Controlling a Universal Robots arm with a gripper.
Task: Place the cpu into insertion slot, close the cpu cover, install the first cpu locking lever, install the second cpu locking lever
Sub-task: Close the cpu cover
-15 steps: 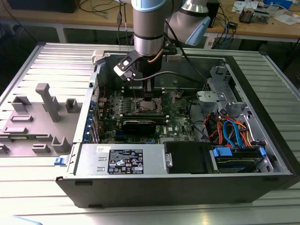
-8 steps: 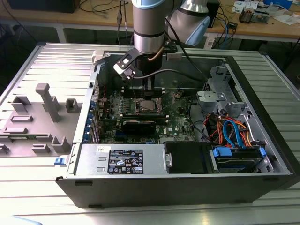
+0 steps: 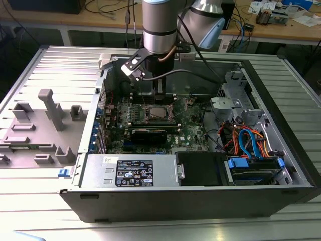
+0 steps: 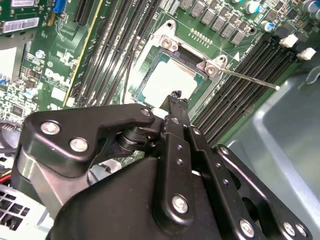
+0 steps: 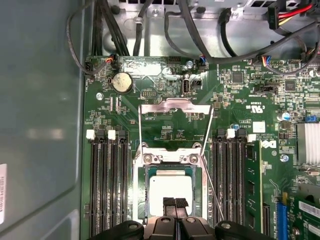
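Gripper point(image 5: 175, 204) fingertips pressed together with nothing between them, poised over the near edge of the cpu point(image 5: 171, 189), a few cm above it; they do not touch it. Cpu lies flat in the insertion slot point(image 5: 138, 190), silver top up, edges square to the socket rim and parallel to the memory slots point(image 5: 107, 185) on either side. Cpu cover point(image 5: 175, 106) is open: swung back on its hinge, free edge pointing away from the socket toward the coin cell point(image 5: 122, 82), green motherboard point(image 5: 240, 100) visible through its cut-out centre. One locking lever point(image 5: 213, 191) is unlatched, a thin rod slanting alongside the socket; in the second wrist view it juts out over the memory slots. In the exterior view the arm point(image 3: 159, 30) reaches straight down into the open computer case point(image 3: 150, 206)
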